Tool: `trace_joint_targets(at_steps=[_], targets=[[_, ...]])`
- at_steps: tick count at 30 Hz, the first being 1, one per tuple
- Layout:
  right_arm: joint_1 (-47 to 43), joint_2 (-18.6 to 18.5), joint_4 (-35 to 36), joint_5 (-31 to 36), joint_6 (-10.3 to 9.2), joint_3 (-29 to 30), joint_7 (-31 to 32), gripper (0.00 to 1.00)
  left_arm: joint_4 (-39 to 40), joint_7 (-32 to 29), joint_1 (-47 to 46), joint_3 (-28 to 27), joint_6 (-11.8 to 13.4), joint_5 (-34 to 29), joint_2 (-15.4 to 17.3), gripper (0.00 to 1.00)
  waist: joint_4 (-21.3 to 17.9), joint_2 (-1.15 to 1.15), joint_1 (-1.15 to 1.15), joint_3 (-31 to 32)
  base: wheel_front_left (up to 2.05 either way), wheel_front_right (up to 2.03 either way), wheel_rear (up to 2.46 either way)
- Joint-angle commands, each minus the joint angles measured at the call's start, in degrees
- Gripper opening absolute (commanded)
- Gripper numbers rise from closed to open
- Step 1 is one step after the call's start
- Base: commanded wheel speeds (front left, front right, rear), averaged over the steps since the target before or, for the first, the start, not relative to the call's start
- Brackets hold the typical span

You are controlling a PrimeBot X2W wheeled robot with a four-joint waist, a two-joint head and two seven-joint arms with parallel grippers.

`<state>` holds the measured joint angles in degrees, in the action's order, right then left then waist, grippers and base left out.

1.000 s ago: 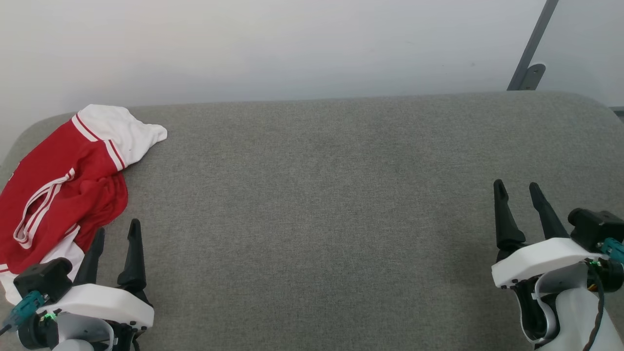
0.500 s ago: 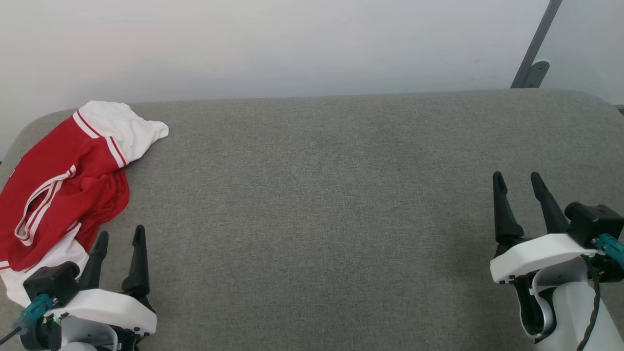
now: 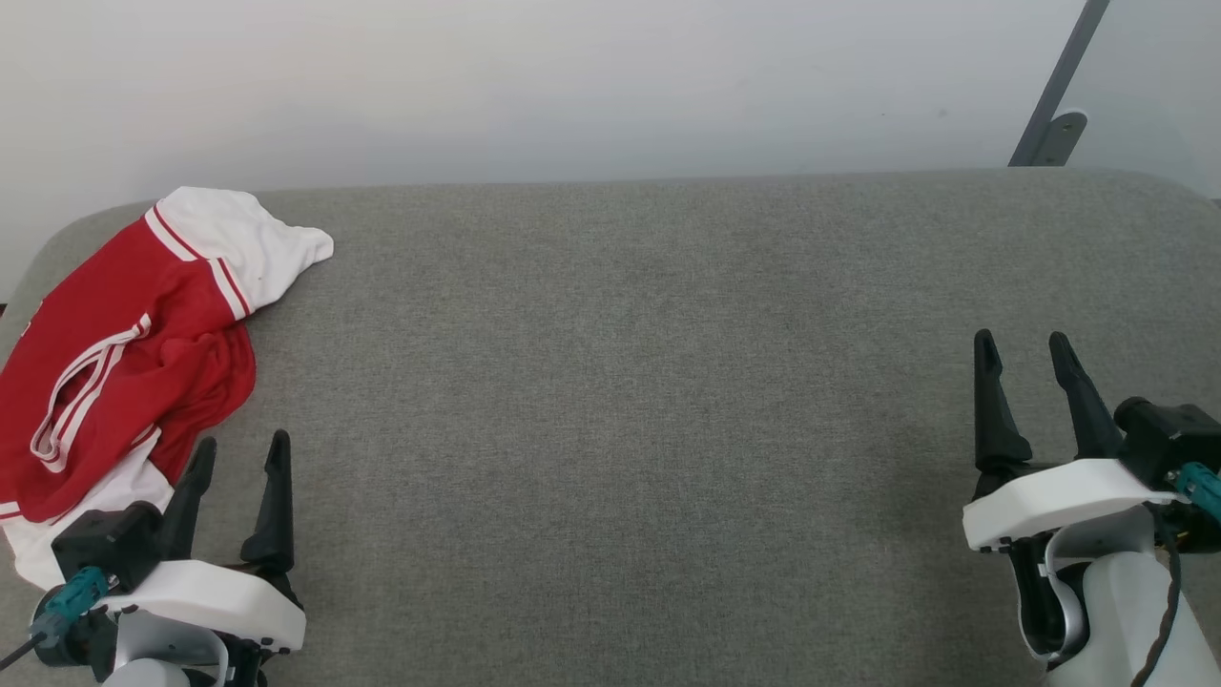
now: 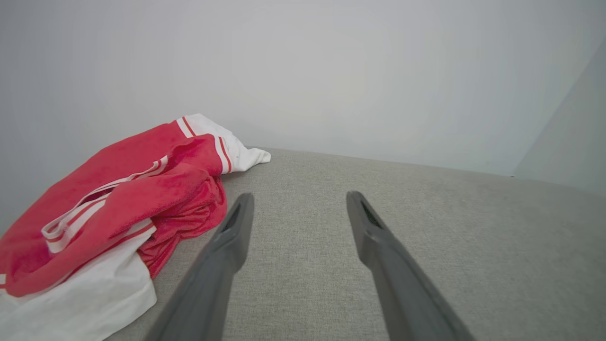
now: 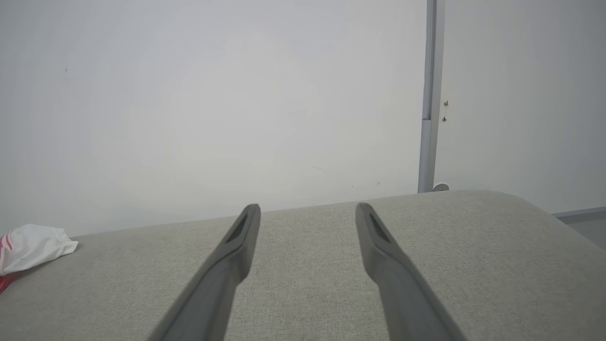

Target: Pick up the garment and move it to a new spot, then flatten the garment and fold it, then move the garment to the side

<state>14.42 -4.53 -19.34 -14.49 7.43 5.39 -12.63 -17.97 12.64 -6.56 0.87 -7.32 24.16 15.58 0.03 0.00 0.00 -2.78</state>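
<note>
Two grippers hover over the grey cushioned surface (image 3: pixel 620 382), jaws spread wide and holding nothing, and the left gripper (image 3: pixel 242 441) is much the nearer to the garment (image 3: pixel 124 353), which lies crumpled at the surface's left end, just to the left of and ahead of that gripper's fingers. The heap's long axis runs from a white near end beside the left wrist toward the back edge, slanting rightward to a white sleeve. The right gripper (image 3: pixel 1021 338) sits well apart at the opposite end, so the pick-up probably falls to the left arm.
</note>
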Motion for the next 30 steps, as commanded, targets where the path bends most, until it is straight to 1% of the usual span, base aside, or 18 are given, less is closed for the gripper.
trace_joint_targets(at_steps=[1,9,12,15,19,22,30], targets=[[0.3,0.0,0.3,1.1,0.09,0.0,-0.5,1.00,0.2,0.5,-1.0,0.2,-0.2,-0.8,0.4,1.00,0.0,0.00,0.00,0.0,0.00,0.00,0.00],[0.4,0.3,0.6,3.3,0.10,0.1,-1.4,1.00,0.2,1.3,-1.2,1.2,-0.2,-2.1,1.3,1.00,0.2,0.00,0.00,-0.5,0.00,0.00,0.00],[0.6,0.3,0.7,4.2,0.10,0.3,-1.7,1.00,0.2,1.7,-1.6,1.6,-0.2,-2.7,1.2,1.00,1.1,0.00,0.00,-0.7,0.00,0.00,0.00],[0.7,0.2,0.7,5.3,0.10,0.4,-2.0,1.00,-0.3,2.0,-2.0,1.0,-0.2,-3.8,0.8,1.00,2.8,0.00,0.00,-0.8,0.00,0.00,0.00],[0.8,0.1,0.3,6.5,0.08,-0.1,-2.4,1.00,-0.5,2.4,-1.9,-0.8,-0.2,-6.7,-0.5,1.00,6.2,0.00,0.00,-1.0,0.00,0.00,0.00],[0.9,0.2,-0.5,7.5,0.07,-1.9,-2.7,1.00,-0.2,2.7,-0.8,-2.7,-0.2,-8.9,-1.7,1.00,9.6,0.00,0.00,-1.1,0.00,0.00,0.00],[1.7,0.7,-2.6,6.0,0.06,-5.8,-2.6,1.00,-0.3,2.6,1.4,-6.3,-0.1,-10.1,-5.1,1.00,19.4,0.00,0.00,-1.5,0.00,0.00,0.00]])
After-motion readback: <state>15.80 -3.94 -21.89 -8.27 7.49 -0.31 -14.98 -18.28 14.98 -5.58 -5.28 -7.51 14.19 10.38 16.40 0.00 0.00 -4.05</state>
